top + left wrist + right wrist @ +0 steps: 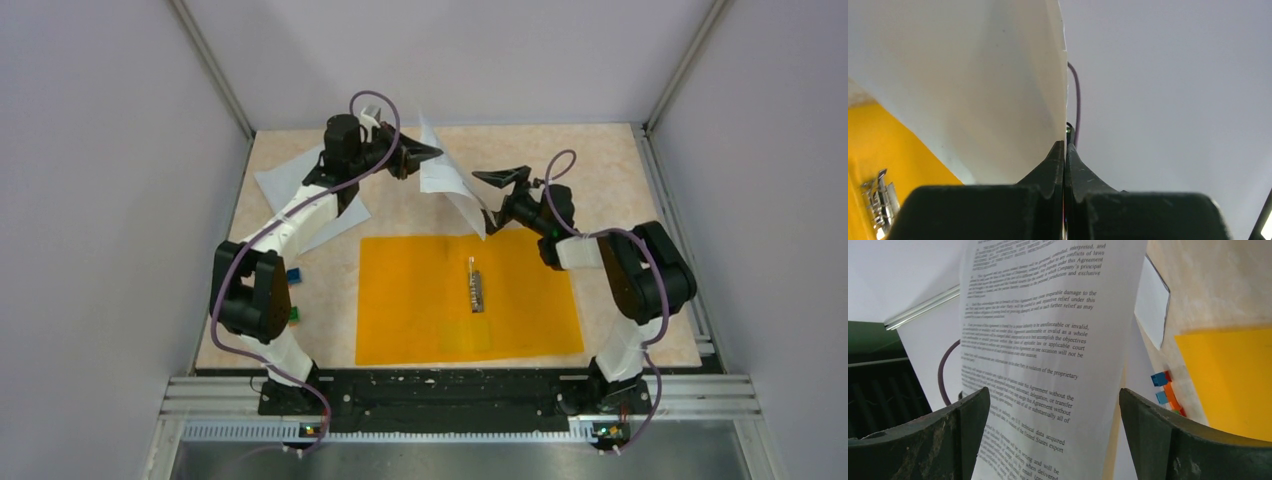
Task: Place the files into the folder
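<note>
My left gripper (432, 153) is shut on the edge of the printed sheet (447, 178) and holds it lifted, hanging on edge above the far side of the orange folder (420, 300). In the left wrist view the jaws (1065, 144) are closed on the white sheet (973, 85), with the folder (878, 145) below. My right gripper (487, 195) is open beside the sheet's lower part. In the right wrist view the text-covered sheet (1048, 340) hangs between the spread fingers (1053, 392), untouched. The blank sheet (285, 185) lies flat at the far left, under the left arm.
A metal clip (476, 288) lies on the folder's middle and also shows in the left wrist view (880, 200). Small coloured toy blocks (294, 276) sit left of the folder, also seen in the right wrist view (1164, 385). Frame walls surround the table.
</note>
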`<action>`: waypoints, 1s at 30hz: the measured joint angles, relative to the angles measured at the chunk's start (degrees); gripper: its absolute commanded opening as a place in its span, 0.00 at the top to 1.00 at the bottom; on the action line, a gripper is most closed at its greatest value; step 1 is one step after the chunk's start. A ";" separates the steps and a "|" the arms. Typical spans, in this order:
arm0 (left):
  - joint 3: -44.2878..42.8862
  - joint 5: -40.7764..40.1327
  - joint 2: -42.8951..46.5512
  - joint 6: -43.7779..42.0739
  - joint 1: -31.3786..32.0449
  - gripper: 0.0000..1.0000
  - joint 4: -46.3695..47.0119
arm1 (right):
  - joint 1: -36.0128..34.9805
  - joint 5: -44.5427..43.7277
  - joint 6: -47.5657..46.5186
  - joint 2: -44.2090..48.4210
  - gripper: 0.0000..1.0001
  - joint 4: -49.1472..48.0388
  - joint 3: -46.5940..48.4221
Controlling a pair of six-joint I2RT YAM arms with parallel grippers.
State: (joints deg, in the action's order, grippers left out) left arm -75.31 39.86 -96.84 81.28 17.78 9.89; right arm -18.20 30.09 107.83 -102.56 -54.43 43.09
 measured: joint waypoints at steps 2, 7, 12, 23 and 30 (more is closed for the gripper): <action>-1.60 0.00 -0.04 -0.02 0.37 1.00 0.04 | 0.00 -0.09 -0.04 0.42 0.01 0.26 0.00; -4.26 0.07 -0.07 -0.04 1.57 1.00 0.15 | 0.00 -0.59 -0.66 1.60 0.01 1.95 -1.11; -5.05 0.24 -0.07 -0.20 2.36 1.00 0.04 | 0.00 -0.68 1.66 1.60 0.01 0.31 -2.19; -1.22 0.42 0.02 0.72 3.45 1.00 5.38 | -0.02 -3.19 9.88 1.60 0.01 -8.02 -3.56; 6.10 1.18 3.58 0.66 4.09 1.00 7.10 | 0.00 -5.01 9.99 5.01 0.01 -7.87 -4.44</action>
State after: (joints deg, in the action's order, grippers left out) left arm -69.21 41.04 -93.25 81.93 21.87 16.99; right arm -18.20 25.08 117.82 -97.56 -62.30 38.65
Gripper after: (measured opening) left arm 0.011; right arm 0.986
